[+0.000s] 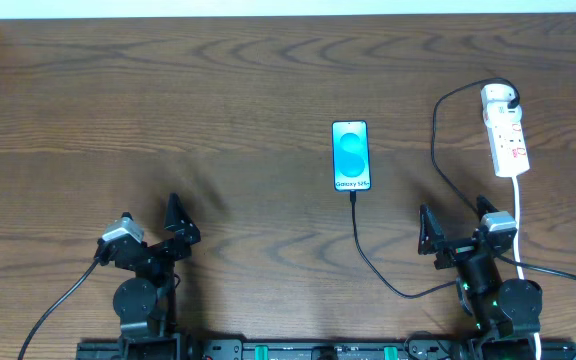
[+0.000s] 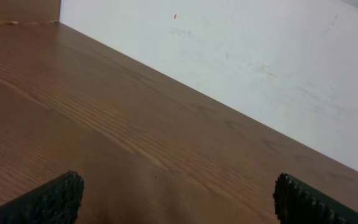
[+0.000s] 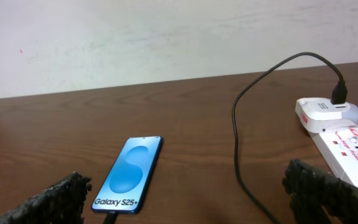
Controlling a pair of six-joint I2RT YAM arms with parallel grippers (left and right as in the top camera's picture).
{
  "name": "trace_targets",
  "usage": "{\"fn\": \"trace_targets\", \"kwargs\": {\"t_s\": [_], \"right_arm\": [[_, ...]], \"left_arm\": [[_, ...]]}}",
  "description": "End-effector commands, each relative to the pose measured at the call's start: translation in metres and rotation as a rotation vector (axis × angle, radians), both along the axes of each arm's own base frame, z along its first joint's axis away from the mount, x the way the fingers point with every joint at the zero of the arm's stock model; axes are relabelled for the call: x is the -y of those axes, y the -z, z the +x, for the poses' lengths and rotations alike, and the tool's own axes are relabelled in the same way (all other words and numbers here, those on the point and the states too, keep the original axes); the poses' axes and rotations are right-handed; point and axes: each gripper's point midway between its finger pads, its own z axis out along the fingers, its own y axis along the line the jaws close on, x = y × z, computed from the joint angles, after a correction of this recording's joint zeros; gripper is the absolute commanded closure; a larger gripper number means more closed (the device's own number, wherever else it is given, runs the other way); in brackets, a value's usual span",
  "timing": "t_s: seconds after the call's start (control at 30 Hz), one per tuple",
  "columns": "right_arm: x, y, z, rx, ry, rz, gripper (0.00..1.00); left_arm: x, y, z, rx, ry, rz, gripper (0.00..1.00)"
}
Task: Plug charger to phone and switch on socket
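**Overhead.** Left gripper [image 1: 180, 224], jaws wide, over bare table [image 1: 268, 80]; right gripper [image 1: 428, 232], jaws wide, holding nothing. The phone [image 1: 350, 155] lies screen up, ahead of the right jaws and apart from them; the charger [image 1: 357, 235] runs from its near edge, passes under the right arm and is partly hidden there. The socket [image 1: 508, 138] lies off to the jaws' outer side, the charger's white plug head [image 1: 499, 97] at its far end; switch positions too small to read.

**Left wrist.** Only two pads [image 2: 51, 200] show, cut off by the frame; table between them, white wall [image 2: 241, 56] beyond.

**Right wrist.** Phone [image 3: 129, 174] between the spread pads [image 3: 328, 190]; its near edge and the cable's plug there are in view; socket [image 3: 347, 140] partly cut off.
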Motion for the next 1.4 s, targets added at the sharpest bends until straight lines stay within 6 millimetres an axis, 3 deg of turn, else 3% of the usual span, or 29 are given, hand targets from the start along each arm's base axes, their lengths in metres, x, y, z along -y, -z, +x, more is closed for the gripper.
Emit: {"fn": "trace_targets", "kwargs": {"t_s": [0.0,0.17,0.43,1.37], "right_arm": [[-0.003,0.001,-0.001,-0.001,-0.012,0.014,0.01],[-0.003,0.001,-0.001,-0.001,-0.012,0.014,0.01],[-0.003,0.001,-0.001,-0.001,-0.012,0.014,0.01],[-0.003,0.001,-0.001,-0.001,-0.012,0.014,0.01]], "left_arm": [[0.0,0.017,-0.001,-0.046,-0.006,-0.009,0.02],[0.002,0.017,-0.001,-0.053,0.004,0.019,0.02],[0.018,0.019,0.001,-0.082,0.117,0.204,0.02],[0.018,0.019,0.001,-0.083,0.118,0.204,0.02]]}}
